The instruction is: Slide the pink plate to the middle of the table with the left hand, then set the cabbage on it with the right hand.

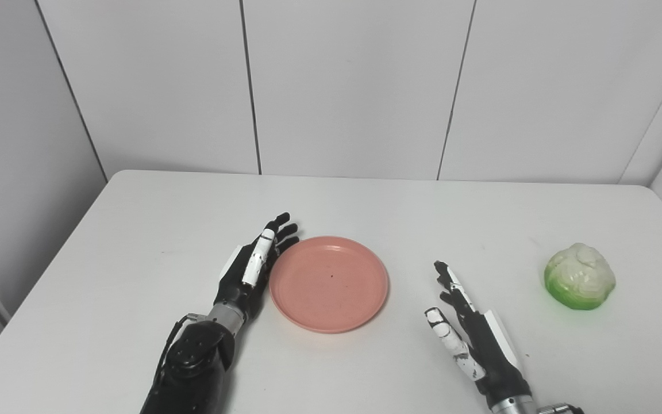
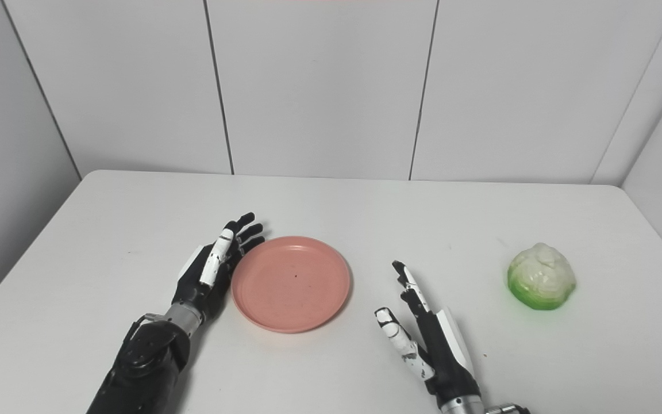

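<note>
Your left hand (image 1: pixel 250 270) lies open against the pink plate (image 1: pixel 329 283) at frame centre — holding nothing. Your right hand (image 1: pixel 472 333) is open and empty; the cabbage (image 1: pixel 579 276), right of frame, looks light and leafy — cup it from above.

Both views look from head height at the near edge, facing forward and down across the counter (image 1: pixel 135 241) toward the far wall (image 1: pixel 354 86). The two cameras sit side by side; the right eye view shows the scene shifted slightly left. Both share the whole counter top, the wall panels and both arms entering from the bottom edge.
</note>
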